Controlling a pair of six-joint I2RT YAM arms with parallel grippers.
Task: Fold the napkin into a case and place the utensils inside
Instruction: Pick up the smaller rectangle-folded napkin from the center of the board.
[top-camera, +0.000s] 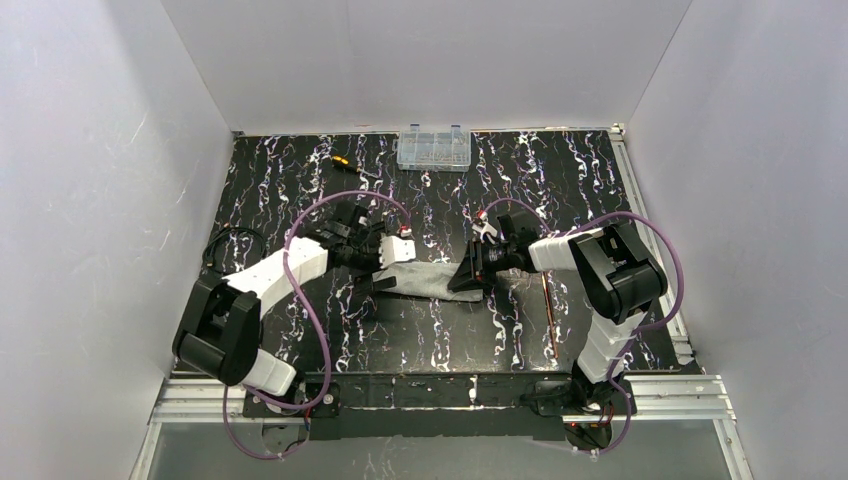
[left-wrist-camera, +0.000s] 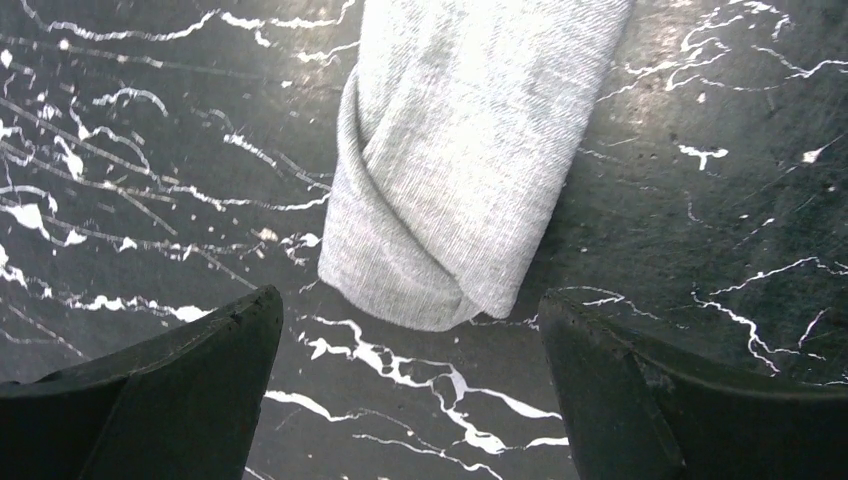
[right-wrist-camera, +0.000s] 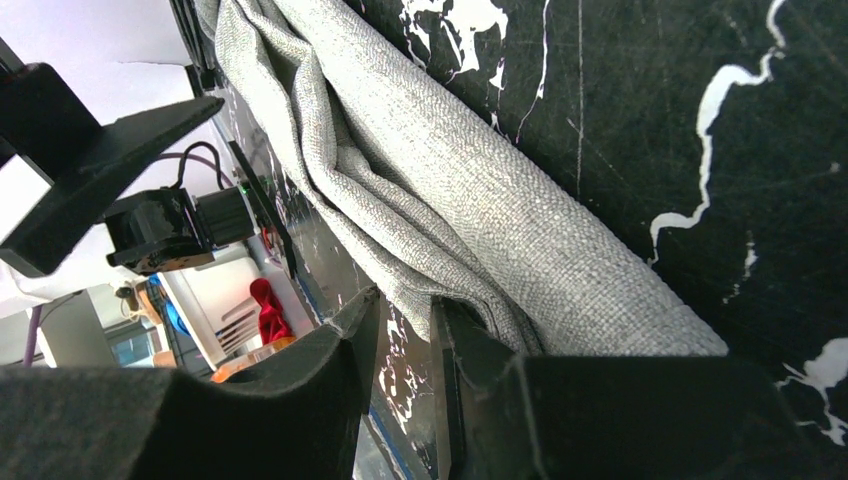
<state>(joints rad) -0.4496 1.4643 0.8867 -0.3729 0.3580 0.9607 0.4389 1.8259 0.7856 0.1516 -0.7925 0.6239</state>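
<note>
Near edge: both arm bases on the rail, arms angled inward over the black marbled table (top-camera: 430, 340)

Utensils (top-camera: 546, 312): thin copper pieces on the table right of centre, pointing near-to-far, just beside the right arm and apart from the cloth. Can't tell how many from the top view

Mid table: napkin (top-camera: 430, 278) is a narrow rolled bundle lying left-to-right on the table, between the two grippers

Left gripper (left-wrist-camera: 407, 303): fingers (left-wrist-camera: 180, 385) spread wide, low over the table at the napkin's left end. That end sits just ahead of the tips, in line with the gap, touching neither finger. Wrist view shows it wrapped, with the outer layer lapping diagonally across

Right gripper (right-wrist-camera: 405, 300): at the napkin's right end, fingers (right-wrist-camera: 300, 380) nearly together, with a thin slit between them showing table. A fold edge of the cloth reaches the tips; can't tell if it's pinched or only touching. Cloth there is looser, with long creases running away from the gripper

Far side: screwdriver (top-camera: 342, 162) at far left and clear box (top-camera: 433, 148) by the back wall, both well apart from the napkin. Black cable loop (top-camera: 228, 245) at the table's left edge
</note>
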